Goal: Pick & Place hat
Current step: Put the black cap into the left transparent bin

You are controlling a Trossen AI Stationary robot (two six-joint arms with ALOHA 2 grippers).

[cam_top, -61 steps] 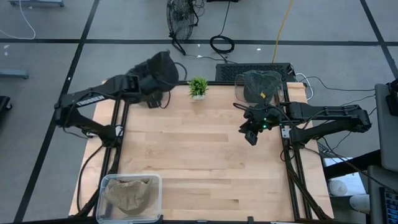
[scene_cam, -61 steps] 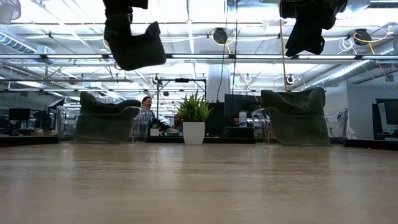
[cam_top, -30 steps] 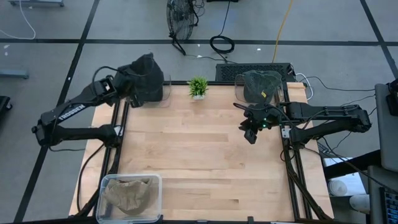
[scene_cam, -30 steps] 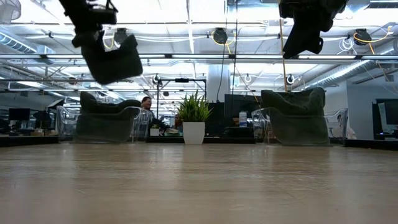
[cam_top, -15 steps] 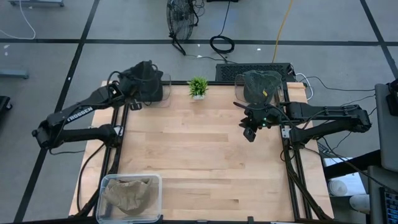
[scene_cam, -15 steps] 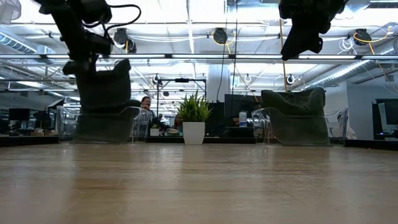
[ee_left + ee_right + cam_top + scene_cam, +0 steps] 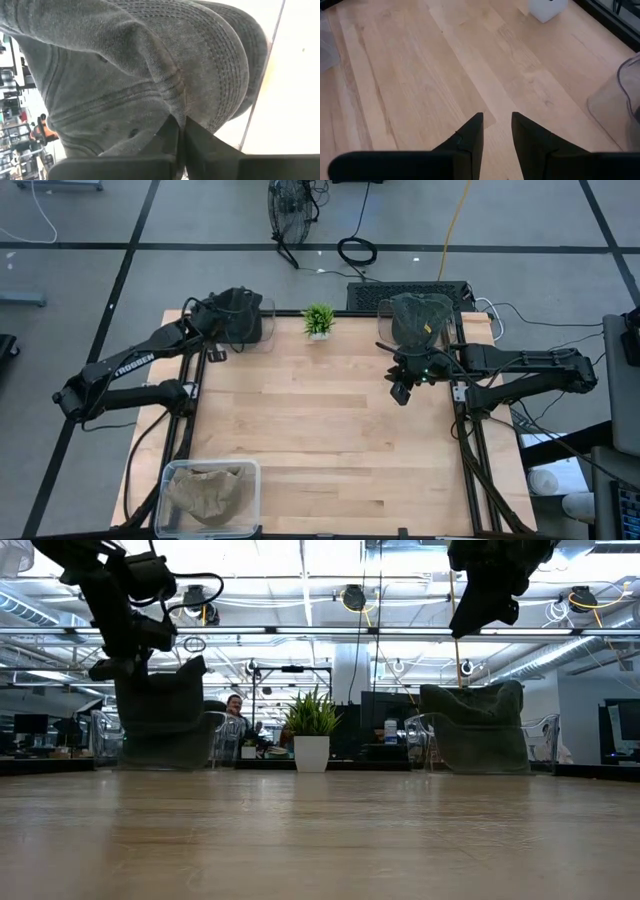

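Left gripper sits over the clear bin at the table's far left corner. Its jaws are pressed together, pinching the fabric of a dark grey hat. The left wrist view shows the two fingers nearly touching, a fold of stitched cloth caught between them. In the low view the hat hangs from the gripper and reaches down into the bin; whether it rests on the bin's contents I cannot tell.

Right gripper hangs above the table's right side, just in front of a second clear bin at the far right corner, which holds another dark hat. Its jaws are spread a little, nothing between them; the right wrist view shows bare wood between the fingers.

A small potted plant stands at the far edge between the two bins. A third clear bin at the near left corner holds tan cloth.

A person shows far back in the room, in the low view.
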